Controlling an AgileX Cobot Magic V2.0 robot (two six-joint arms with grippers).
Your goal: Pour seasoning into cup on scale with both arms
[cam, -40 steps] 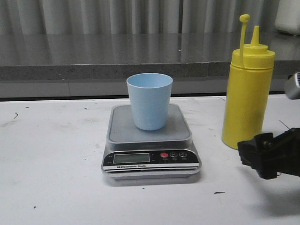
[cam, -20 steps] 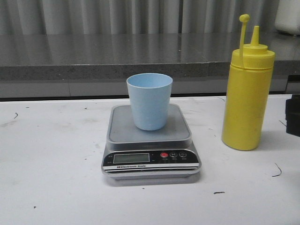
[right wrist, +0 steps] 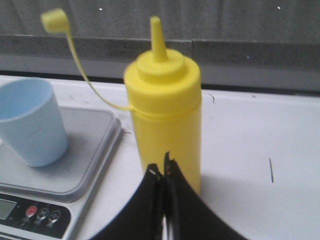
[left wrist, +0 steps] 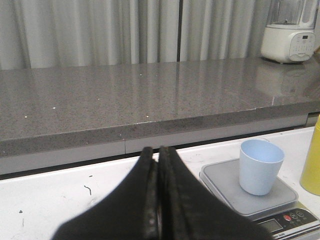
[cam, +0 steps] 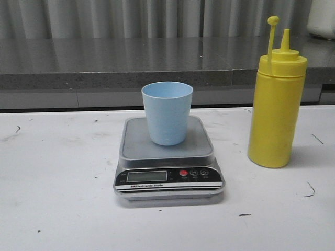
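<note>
The pale blue cup [cam: 167, 112] stands upright on the steel platform of the silver scale [cam: 168, 162], near the middle of the table. To its right the tall yellow seasoning bottle [cam: 276, 104] stands on the table, nozzle bare, its cap dangling on a thin strap. Neither arm shows in the front view. My left gripper [left wrist: 158, 152] is shut with nothing in it, well short of the cup [left wrist: 259, 166] and scale [left wrist: 260, 196]. My right gripper [right wrist: 163, 172] is shut and empty, its tips just in front of the bottle [right wrist: 163, 117], with the cup [right wrist: 30, 127] on the scale [right wrist: 60, 175] off to the side.
A grey stone counter [cam: 131, 60] runs along the back of the white table [cam: 57, 188]. A white appliance [left wrist: 290, 35] sits on that counter at the far right.
The right arm, seen at the right edge of the front view a second ago, has drawn back out of that view. The cup, scale and bottle have not moved.
</note>
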